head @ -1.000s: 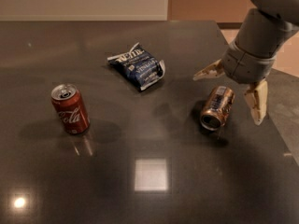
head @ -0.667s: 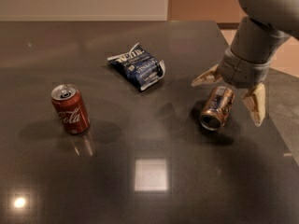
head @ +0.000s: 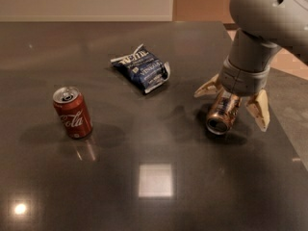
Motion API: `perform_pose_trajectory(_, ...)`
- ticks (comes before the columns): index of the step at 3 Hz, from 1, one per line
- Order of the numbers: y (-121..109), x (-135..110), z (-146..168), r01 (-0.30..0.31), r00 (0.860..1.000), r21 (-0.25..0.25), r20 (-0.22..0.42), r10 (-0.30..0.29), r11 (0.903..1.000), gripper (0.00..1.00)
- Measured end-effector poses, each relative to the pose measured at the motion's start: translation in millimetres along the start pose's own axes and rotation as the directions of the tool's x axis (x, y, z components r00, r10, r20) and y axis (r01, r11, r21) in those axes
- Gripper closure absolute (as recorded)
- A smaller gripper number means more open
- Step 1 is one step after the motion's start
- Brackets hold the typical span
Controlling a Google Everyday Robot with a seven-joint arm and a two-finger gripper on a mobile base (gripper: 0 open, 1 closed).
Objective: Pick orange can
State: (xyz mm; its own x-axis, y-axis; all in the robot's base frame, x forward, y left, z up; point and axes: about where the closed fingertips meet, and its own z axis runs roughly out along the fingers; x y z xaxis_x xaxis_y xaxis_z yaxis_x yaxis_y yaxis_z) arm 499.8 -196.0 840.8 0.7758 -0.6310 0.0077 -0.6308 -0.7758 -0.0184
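One tool [head: 230, 111] astride orange can [head: 220, 120], perhaps touching, far end hidden

The big grey robot arm [head: 269, 13] hangs down from the upper right corner of the frame. At its end, on the right side, the gripper [head: 230, 111] points down, its two tan fingers [head: 259, 109] spread wide apart.

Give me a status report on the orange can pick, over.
Gripper open, straddling orange can. Can lying on its side, not yet gripped. Red can and chip bag well clear.
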Motion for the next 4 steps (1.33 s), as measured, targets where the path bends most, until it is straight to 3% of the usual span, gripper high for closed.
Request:
perform_pose_trajectory(2,-7,0,6,0.042,0.999,-0.028,0.001,-0.042,0.9987,0.42)
perform_pose_trajectory(4,-17,0,-13,0.024,0.999,-0.026,0.022,-0.024,0.9994,0.88)
